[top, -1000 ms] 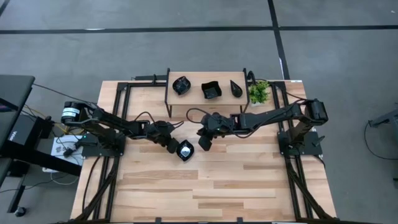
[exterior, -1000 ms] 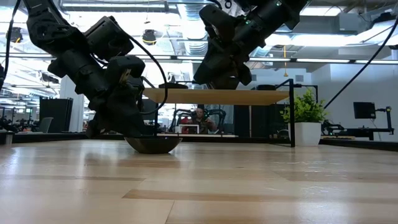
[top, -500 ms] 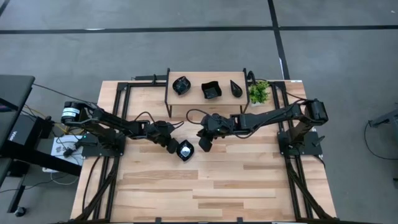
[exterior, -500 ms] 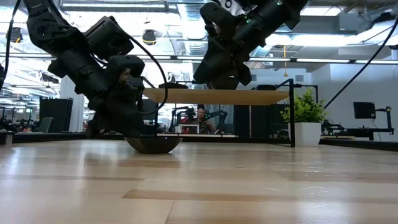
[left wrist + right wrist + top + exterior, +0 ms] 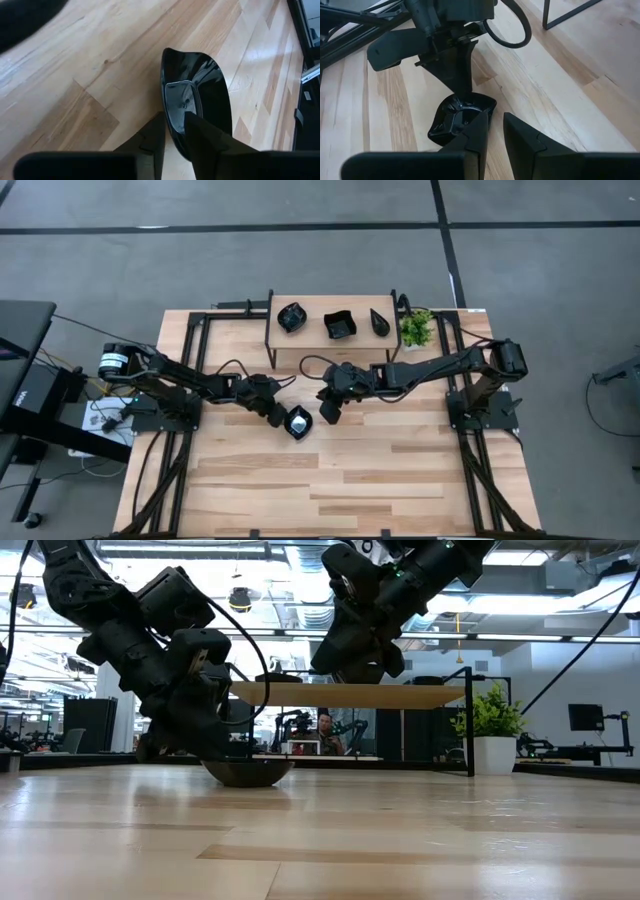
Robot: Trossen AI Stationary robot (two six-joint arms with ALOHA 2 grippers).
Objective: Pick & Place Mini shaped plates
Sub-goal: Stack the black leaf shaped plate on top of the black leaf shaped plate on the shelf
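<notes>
Just glossy black squarish dish (image 5: 197, 107)

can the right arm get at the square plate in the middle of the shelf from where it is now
Probably yes. The right gripper hangs empty above the table, just in front of the shelf, and the square plate sits uncovered on top between two other plates, with nothing above it.

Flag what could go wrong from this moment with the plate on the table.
The left pincer is closing on only the rim of the black plate, which sits on the table; lifted, it could tilt or slip out. The right pincer hovers close above, so the arms may collide.
</notes>
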